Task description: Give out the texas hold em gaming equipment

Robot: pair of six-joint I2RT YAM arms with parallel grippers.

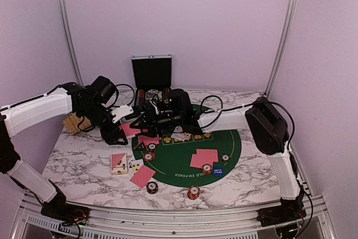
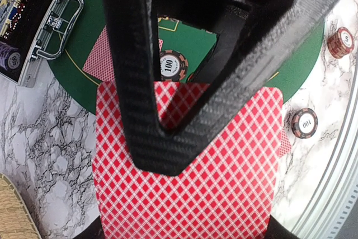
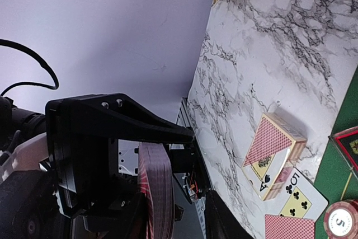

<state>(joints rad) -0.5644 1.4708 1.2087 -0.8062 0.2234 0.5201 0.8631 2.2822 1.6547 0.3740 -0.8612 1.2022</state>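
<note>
The left gripper (image 2: 168,163) is clamped on a stack of red-backed playing cards (image 2: 184,200), held over the left edge of the green poker mat (image 1: 229,144). The right gripper (image 1: 142,119) sits close beside that stack; its jaws are partly apart; whether they are moving, I cannot tell. Face-down card pairs (image 1: 204,158) and a blue marker disc (image 1: 217,171) lie on the mat; striped poker chips (image 1: 193,192) rest on the marble table (image 1: 78,166).
</note>
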